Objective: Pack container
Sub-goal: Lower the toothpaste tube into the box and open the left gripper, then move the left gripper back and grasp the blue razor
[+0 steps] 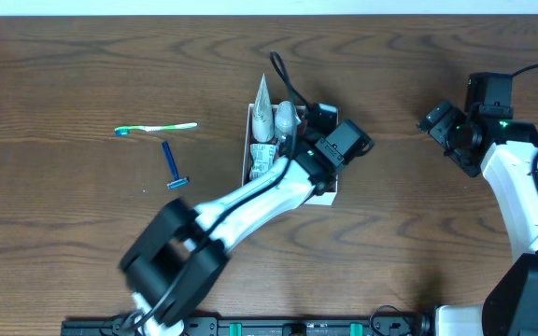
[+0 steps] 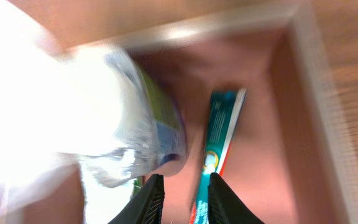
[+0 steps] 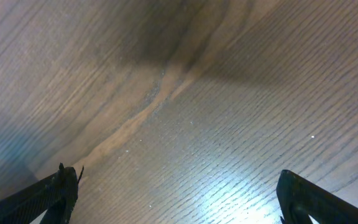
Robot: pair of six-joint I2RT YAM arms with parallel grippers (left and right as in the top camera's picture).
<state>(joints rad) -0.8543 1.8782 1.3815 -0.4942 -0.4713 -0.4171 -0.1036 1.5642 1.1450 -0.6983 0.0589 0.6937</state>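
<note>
Left gripper (image 2: 185, 178) hangs inside the square white cardboard container (image 1: 247, 154), pinkish-brown floored, which sits near the middle of the brown wooden desk (image 1: 73, 243). From my station I see its jaws narrowly parted, with nothing between them. Beside them in the container lie a blurred clear plastic bottle with a green-and-blue label (image 2: 135, 124) and a teal toothpaste carton (image 2: 221, 140). Outside the container, toward the desk's left edge, lie a green-and-white toothbrush (image 1: 157, 128) and, just toward the front edge from it, a blue razor (image 1: 172, 166). Near the right edge, the right gripper (image 3: 178, 186) hovers over bare wood, spread wide and empty.
</note>
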